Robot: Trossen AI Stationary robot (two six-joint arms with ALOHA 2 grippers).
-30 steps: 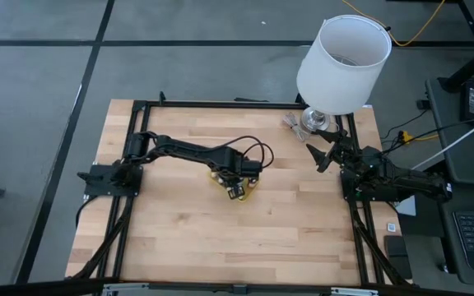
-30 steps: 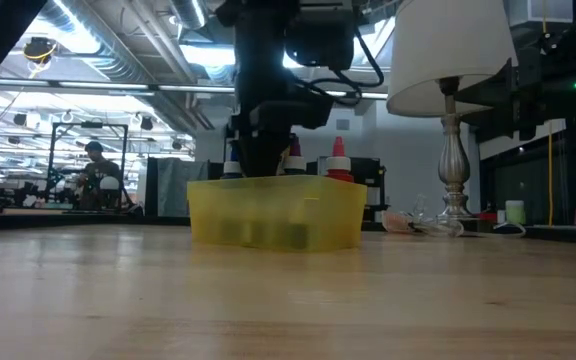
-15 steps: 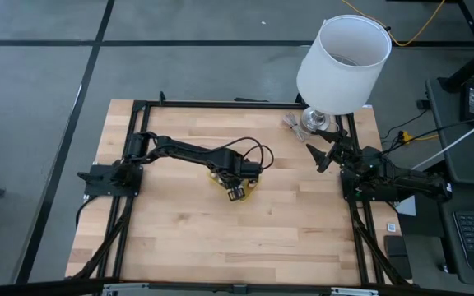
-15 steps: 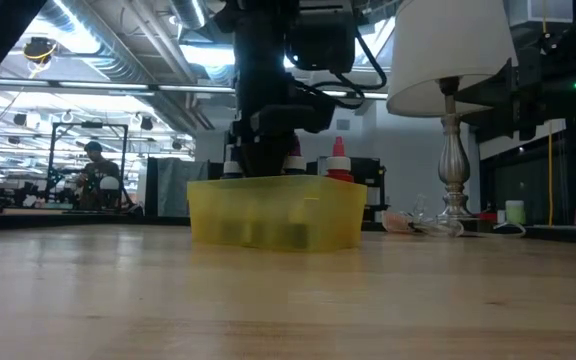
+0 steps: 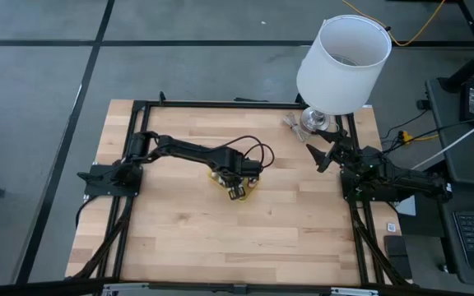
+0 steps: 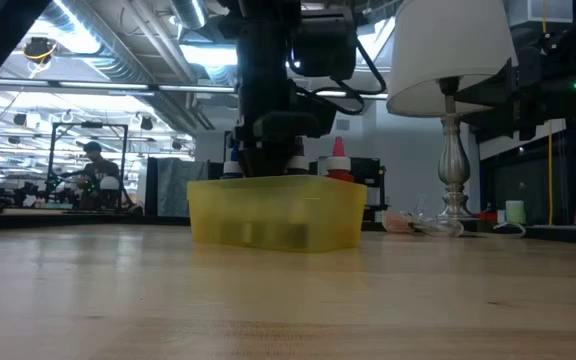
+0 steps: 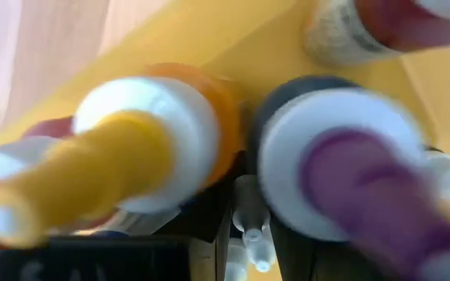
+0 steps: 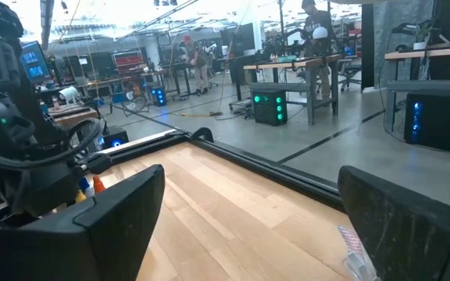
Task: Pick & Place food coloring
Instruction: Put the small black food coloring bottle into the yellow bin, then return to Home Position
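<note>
The food coloring bottles stand in a yellow tray (image 6: 276, 212) at the table's middle (image 5: 220, 179). Red-capped tips (image 6: 338, 160) stick up over its rim. In the left wrist view a yellow-orange-capped bottle (image 7: 123, 156), a purple-capped bottle (image 7: 350, 172) and a red one (image 7: 397, 23) fill the picture, with small whitish bottles (image 7: 252, 234) below them. My left gripper (image 5: 237, 189) hangs right over the tray, down among the bottle tops (image 6: 268, 150). My right gripper (image 8: 256, 234) is open and empty at the table's right edge (image 5: 323, 152).
A lamp with a white shade (image 5: 342, 62) stands on a metal foot (image 6: 453, 215) at the table's far right corner, with a bundled clear cord (image 6: 408, 222) beside it. Bare wooden table (image 5: 220, 238) lies in front of the tray. A person (image 6: 96, 170) stands far behind.
My left gripper has dipped a little over the tray. The tray and the bottles have stayed in place.
</note>
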